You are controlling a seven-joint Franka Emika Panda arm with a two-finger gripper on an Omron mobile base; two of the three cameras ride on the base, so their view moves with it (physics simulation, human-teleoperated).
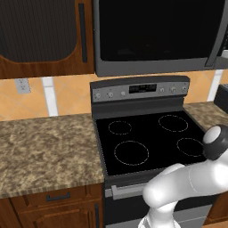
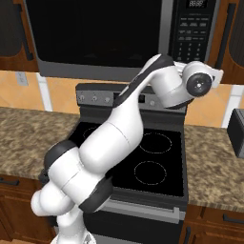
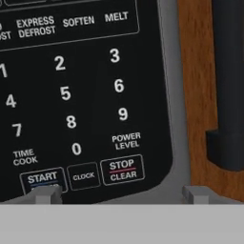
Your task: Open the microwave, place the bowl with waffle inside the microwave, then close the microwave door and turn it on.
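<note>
One microwave (image 2: 119, 38), door (image 1: 156, 31) closed; four stove (image 1: 147, 138) rings. Claw (image 3: 119, 194) fingers spread apart at the keypad (image 3: 71, 95), whose left edge is cut off.

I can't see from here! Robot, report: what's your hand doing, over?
Gripper open, holding nothing. One fingertip at the START button on the microwave keypad. Microwave door shut. Nothing in the way.

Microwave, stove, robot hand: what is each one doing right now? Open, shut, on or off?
microwave door: shut.
microwave: display lit; digits too blurry to read.
START button: left fingertip right at it.
gripper: open, holding nothing.
stove: burners dark, nothing on top.
</note>
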